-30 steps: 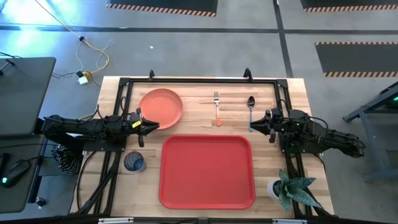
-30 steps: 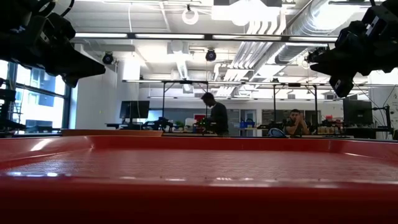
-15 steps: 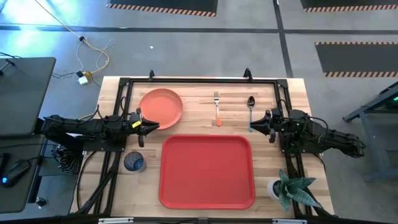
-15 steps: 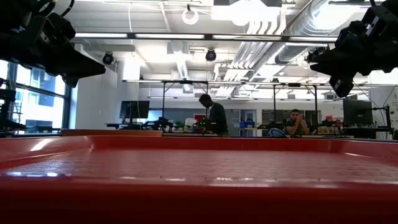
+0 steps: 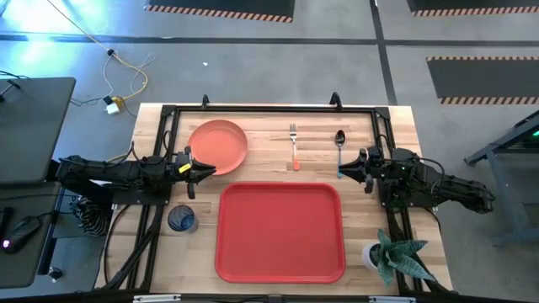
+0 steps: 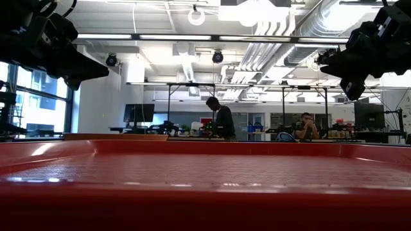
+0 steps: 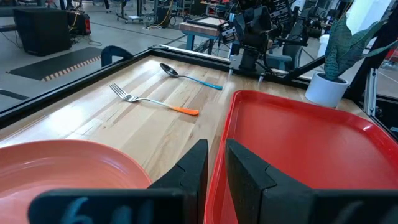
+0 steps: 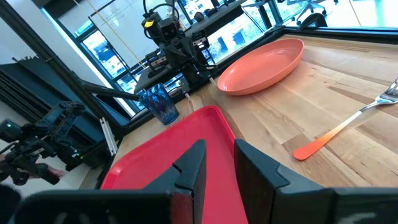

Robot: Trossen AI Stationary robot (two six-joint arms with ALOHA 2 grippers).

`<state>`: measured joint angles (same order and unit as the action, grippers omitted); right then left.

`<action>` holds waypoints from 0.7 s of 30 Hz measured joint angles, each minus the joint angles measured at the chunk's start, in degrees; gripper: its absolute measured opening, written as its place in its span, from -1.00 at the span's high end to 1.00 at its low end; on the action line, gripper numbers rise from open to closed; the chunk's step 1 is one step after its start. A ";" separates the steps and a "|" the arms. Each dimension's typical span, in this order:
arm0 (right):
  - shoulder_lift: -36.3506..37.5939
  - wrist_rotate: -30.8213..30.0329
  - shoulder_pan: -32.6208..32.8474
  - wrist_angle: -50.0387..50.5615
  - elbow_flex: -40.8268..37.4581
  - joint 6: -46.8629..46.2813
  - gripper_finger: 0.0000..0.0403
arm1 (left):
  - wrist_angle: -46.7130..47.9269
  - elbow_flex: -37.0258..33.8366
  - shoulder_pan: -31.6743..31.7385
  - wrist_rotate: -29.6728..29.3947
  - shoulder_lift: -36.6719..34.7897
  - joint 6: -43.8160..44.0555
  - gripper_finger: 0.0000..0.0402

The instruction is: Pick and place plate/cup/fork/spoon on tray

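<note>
The red tray [image 5: 280, 231] lies at the table's near middle with nothing on it. The salmon-orange plate [image 5: 218, 144] lies flat at the far left, and the blue cup [image 5: 181, 220] stands left of the tray. The orange-handled fork [image 5: 294, 145] and the blue-handled spoon [image 5: 339, 147] lie side by side beyond the tray. My left gripper [image 5: 207, 170] hovers slightly open and empty by the plate's near rim [image 7: 62, 165]. My right gripper [image 5: 345, 167] hovers slightly open and empty by the spoon's handle end.
A potted plant [image 5: 394, 257] stands at the near right corner. A black frame rail [image 5: 269, 109] runs along the table's edges. In the low view the tray's rim [image 6: 205, 192] fills the foreground, and people stand in the room beyond.
</note>
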<state>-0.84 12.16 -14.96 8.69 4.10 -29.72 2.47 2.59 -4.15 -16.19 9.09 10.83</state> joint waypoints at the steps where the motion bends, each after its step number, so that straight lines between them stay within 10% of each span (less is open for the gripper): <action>1: 0.00 -0.02 0.00 -0.02 0.00 0.00 0.63 | 0.00 0.00 0.00 0.00 0.00 -0.01 0.77; 21: 0.02 0.00 0.00 0.00 0.00 -3.35 0.63 | -0.21 0.00 -0.01 -0.02 0.01 0.00 0.77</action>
<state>-0.82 12.16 -14.96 8.69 4.10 -33.06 2.26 2.59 -4.16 -16.21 9.10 10.83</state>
